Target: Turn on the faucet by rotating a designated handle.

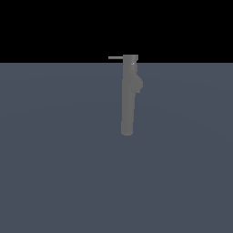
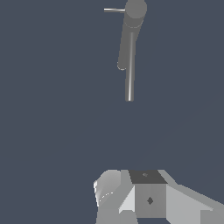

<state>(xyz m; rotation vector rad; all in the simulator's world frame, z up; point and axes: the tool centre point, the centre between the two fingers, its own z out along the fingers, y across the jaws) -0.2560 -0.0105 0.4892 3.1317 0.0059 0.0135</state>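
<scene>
The faucet [image 1: 128, 98] is a long matte grey column standing upright on the blue-grey surface, with its rounded end near the middle and a small rounded bump [image 1: 139, 84] on its side. The handle [image 1: 115, 58] is a thin pale rod sticking out from the column's top end toward the exterior view's left. The wrist view shows the faucet [image 2: 130, 39] and the handle [image 2: 114, 9] well away from my gripper [image 2: 146, 188]. Only grey blocks of the gripper show at the frame's edge. I cannot tell whether it is open or shut. The arm is out of the exterior view.
The blue-grey surface [image 1: 54, 159] spreads around the faucet on all sides. Black background lies beyond its far edge [image 1: 54, 62].
</scene>
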